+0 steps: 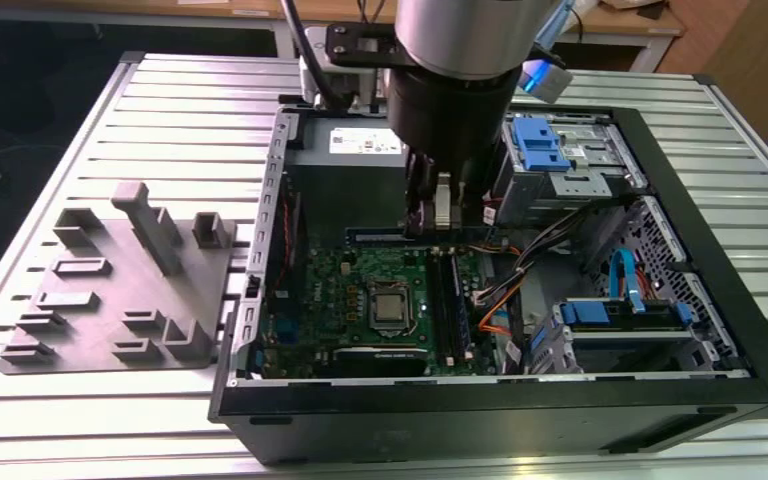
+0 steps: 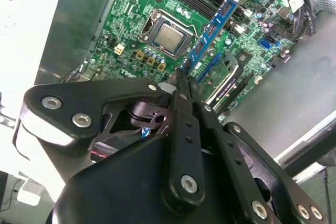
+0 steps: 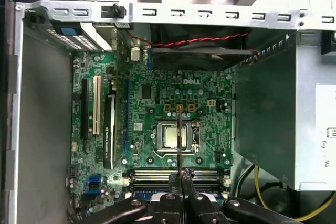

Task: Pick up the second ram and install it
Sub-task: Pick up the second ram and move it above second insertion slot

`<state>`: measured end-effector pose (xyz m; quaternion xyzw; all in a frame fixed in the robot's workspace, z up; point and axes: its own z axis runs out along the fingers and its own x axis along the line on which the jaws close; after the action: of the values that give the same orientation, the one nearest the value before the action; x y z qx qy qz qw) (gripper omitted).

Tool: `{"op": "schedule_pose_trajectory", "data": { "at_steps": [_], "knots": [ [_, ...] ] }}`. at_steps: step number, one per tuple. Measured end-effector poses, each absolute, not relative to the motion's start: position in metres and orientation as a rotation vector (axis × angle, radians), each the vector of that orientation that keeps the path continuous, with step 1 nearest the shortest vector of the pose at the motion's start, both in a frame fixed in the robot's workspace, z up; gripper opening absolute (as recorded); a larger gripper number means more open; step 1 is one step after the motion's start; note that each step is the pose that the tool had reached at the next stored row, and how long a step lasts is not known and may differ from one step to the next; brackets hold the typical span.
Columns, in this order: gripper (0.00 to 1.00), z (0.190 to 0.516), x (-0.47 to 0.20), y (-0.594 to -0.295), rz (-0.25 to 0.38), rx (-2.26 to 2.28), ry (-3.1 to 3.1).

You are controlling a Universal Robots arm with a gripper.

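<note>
Ram (image 2: pixel 214 24) clenched near its middle between the fingers (image 2: pixel 184 95) of gripper (image 2: pixel 185 74), long axis lying level, crosswise to the fingers. Held inside case (image 1: pixel 491 412), apparently above slots (image 3: pixel 152 178) along the board's edge, not yet seated.

Even overhead light brightens the table (image 1: pixel 157 110); the computer case (image 1: pixel 491 420) interior sits shaded. In the second wrist view the power supply (image 2: pixel 31 35) glares white, and the end effector (image 2: pixel 185 78) looks dark.
</note>
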<state>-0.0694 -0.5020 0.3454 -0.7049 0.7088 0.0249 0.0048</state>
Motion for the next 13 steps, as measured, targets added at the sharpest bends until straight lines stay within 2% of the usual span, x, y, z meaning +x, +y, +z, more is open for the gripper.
{"op": "schedule_pose_trajectory", "data": {
  "at_steps": [13],
  "knots": [
    [0.09,0.331,-0.07,-0.501,0.081,-2.2,2.229]
  ]
}}
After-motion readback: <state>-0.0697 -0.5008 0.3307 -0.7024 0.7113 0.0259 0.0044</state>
